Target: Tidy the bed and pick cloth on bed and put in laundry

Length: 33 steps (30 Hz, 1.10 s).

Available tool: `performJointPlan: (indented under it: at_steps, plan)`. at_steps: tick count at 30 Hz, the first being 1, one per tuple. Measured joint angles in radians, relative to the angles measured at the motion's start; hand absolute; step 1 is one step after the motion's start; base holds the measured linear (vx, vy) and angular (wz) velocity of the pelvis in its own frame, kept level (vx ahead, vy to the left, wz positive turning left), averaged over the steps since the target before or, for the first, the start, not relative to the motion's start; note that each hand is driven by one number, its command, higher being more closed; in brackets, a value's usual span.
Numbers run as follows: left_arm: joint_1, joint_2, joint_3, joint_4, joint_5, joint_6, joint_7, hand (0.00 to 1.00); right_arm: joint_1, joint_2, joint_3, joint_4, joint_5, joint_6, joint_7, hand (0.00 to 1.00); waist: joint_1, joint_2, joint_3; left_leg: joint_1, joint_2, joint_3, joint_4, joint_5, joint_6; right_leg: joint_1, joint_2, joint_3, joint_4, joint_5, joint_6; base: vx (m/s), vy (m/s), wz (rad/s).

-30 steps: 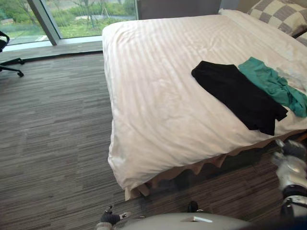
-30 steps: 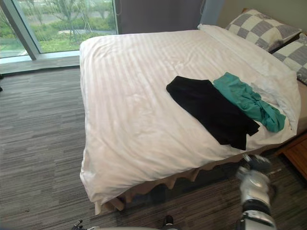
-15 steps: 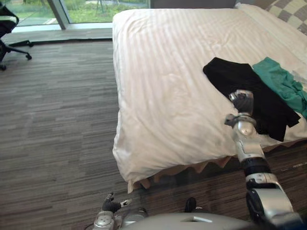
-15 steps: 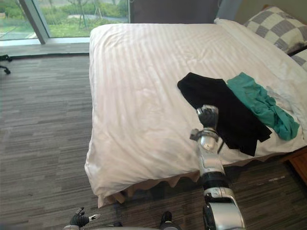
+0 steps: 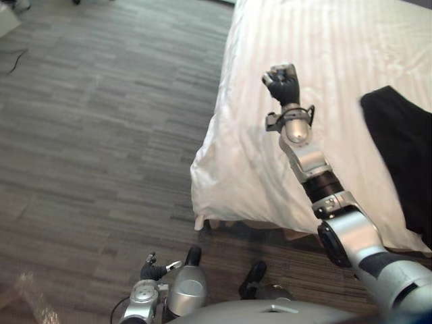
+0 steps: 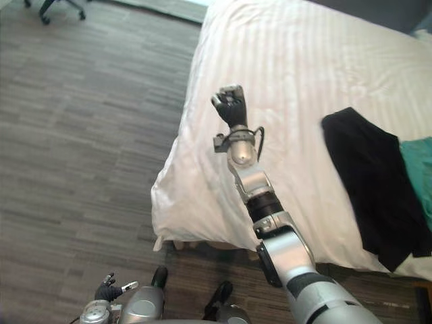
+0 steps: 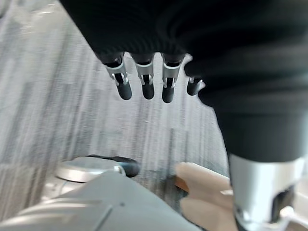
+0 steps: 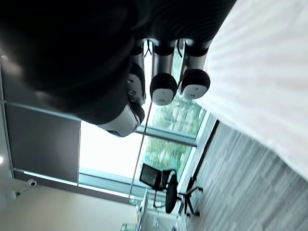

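A black cloth [image 6: 368, 177] lies flat on the white bed [image 6: 297, 74], near its right side. Beside it, at the right edge, is a teal cloth [image 6: 420, 169]. My right hand [image 6: 231, 106] is raised over the bed's near left corner, well to the left of the black cloth. Its fingers [image 8: 163, 89] are curled into a fist with nothing in them. My left hand [image 6: 106, 290] hangs low by the floor, and its fingers [image 7: 144, 82] are straight and hold nothing.
Grey striped carpet [image 5: 101, 135] stretches left of the bed. The duvet corner [image 5: 202, 209] hangs down near the floor. An office chair [image 6: 57, 7] stands far off at the upper left, near the window [image 8: 168, 144].
The camera has turned down and left. My right arm has risen and swung left, from over the black cloth to above the bed's corner.
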Motion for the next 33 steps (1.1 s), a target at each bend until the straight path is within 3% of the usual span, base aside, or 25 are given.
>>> performJointPlan:
  at_steps: [6, 12, 18, 22, 25, 31, 33]
  plan:
    - [-0.035, -0.004, 0.001, -0.029, -0.032, -0.010, 0.001, 0.00, -0.084, 0.016, 0.000, 0.022, 0.034, -0.009, -0.010, 1.00, 0.056, 0.011, 0.094, -0.078, 0.006, -0.078, -0.005, 0.038, -0.020, -0.035, 0.013, -0.081, 0.000, -0.009, -0.014, -0.04, -0.024, 0.39]
    - [-0.077, -0.010, 0.001, -0.033, -0.052, -0.030, 0.010, 0.00, -0.135, 0.030, -0.009, 0.049, 0.063, -0.022, -0.027, 1.00, 0.078, 0.023, 0.142, -0.171, 0.013, -0.118, -0.002, 0.065, -0.039, -0.103, 0.027, -0.124, 0.001, -0.008, -0.024, -0.02, -0.008, 0.22]
    - [-0.134, -0.024, -0.001, -0.027, -0.087, -0.040, 0.013, 0.00, -0.135, 0.052, -0.094, 0.120, 0.113, -0.041, -0.046, 1.00, 0.097, 0.055, 0.172, -0.289, 0.029, -0.156, 0.001, 0.085, -0.052, -0.226, 0.031, -0.154, 0.062, -0.032, -0.056, 0.00, 0.012, 0.10]
    - [-0.164, -0.043, 0.002, -0.021, -0.088, -0.048, 0.021, 0.00, -0.120, 0.052, -0.155, 0.194, 0.132, -0.063, -0.047, 1.00, 0.101, 0.080, 0.190, -0.367, 0.038, -0.158, -0.001, 0.102, -0.058, -0.319, 0.025, -0.154, 0.103, -0.044, -0.070, 0.00, 0.007, -0.03]
    - [-0.180, -0.057, 0.025, -0.023, -0.110, -0.069, 0.021, 0.00, -0.122, 0.092, -0.152, 0.200, 0.138, -0.098, -0.045, 1.00, 0.099, 0.084, 0.193, -0.420, 0.046, -0.155, -0.009, 0.110, -0.064, -0.390, 0.016, -0.153, 0.144, -0.065, -0.073, 0.01, 0.003, -0.05]
    - [-0.184, -0.078, 0.035, -0.036, -0.117, -0.081, 0.021, 0.00, -0.004, 0.162, -0.016, 0.279, 0.158, -0.085, -0.047, 1.00, 0.098, 0.083, 0.191, -0.454, 0.038, -0.143, -0.023, 0.116, -0.067, -0.468, -0.046, -0.162, 0.287, -0.149, -0.065, 0.07, 0.006, 0.11]
    - [-0.184, -0.084, 0.042, -0.041, -0.117, -0.081, 0.021, 0.00, 0.086, 0.210, 0.044, 0.321, 0.159, -0.075, -0.047, 1.00, 0.093, 0.083, 0.190, -0.453, 0.029, -0.089, -0.022, 0.126, -0.076, -0.470, -0.068, -0.166, 0.312, -0.164, -0.067, 0.08, 0.011, 0.12]
